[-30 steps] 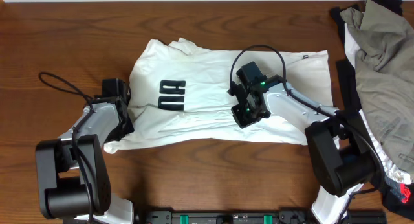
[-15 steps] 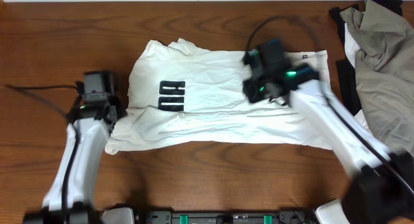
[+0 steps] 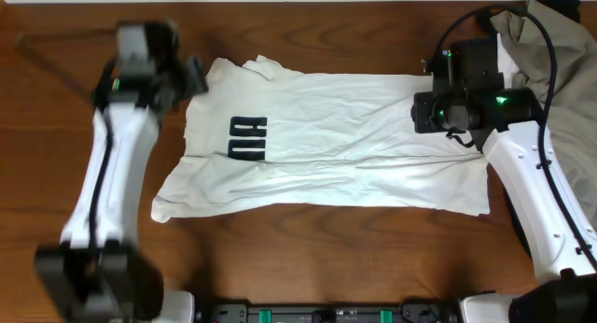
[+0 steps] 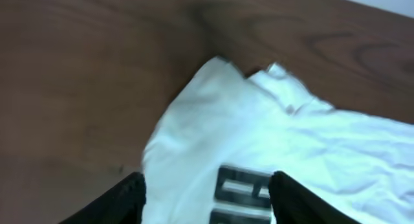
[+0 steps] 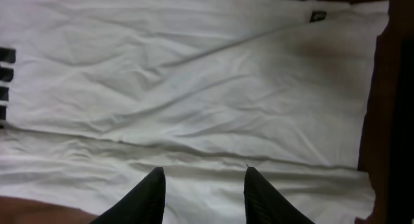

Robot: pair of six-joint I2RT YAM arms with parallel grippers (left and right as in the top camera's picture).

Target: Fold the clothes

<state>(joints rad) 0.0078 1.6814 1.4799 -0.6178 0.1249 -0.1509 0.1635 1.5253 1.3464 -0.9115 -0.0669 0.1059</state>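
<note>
Overhead, T-shirt under right end effector, beside left end effector, both agape

One white T-shirt, one olive-grey garment, one table, two pincers.

Open bare table left of the white T-shirt and along its near edge. Passable there, plus a narrow strip of wood behind it. Blocked at right: heaped olive-grey garment over a black garment, just beside the T-shirt's end.
</note>
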